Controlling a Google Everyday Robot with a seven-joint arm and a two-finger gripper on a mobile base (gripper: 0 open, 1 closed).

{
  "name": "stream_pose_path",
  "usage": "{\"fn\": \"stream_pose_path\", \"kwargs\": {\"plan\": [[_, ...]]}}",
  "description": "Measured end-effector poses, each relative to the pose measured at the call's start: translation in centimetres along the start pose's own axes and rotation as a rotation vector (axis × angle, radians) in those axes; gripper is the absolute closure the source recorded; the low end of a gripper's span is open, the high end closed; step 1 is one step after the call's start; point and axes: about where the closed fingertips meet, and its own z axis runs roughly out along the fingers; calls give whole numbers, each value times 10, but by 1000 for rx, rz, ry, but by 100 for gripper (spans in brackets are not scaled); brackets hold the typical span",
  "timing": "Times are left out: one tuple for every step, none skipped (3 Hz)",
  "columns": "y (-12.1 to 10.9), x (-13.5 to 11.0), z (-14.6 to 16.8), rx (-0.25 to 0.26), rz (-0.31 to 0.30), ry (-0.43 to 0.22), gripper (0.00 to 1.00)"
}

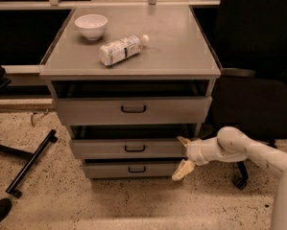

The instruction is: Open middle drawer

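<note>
Right, down at the front is the speckled floor, with a black bar lying on it at the left. From the lower right the white arm reaches in low toward the cabinet. The gripper sits at the right end of the drawer fronts with its fingers spread wide, holding nothing. The upper finger is at the top right corner of the middle drawer, and the lower one hangs down beside the right end of the bottom drawer. The middle drawer is second from the top, its small black loop handle centred on the front and well left of the gripper; a dark gap shows above its panel. Above it is the taller top drawer. On the cabinet top a plastic bottle lies on its side, and a white bowl stands behind it to the left. A dark chair stands to the right.
</note>
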Motion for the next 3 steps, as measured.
{"fn": "stream_pose_path", "kwargs": {"plan": [[69, 30, -38, -39, 118, -8, 0], [64, 24, -36, -36, 105, -14, 0], [34, -3, -22, -31, 36, -26, 0]]}}
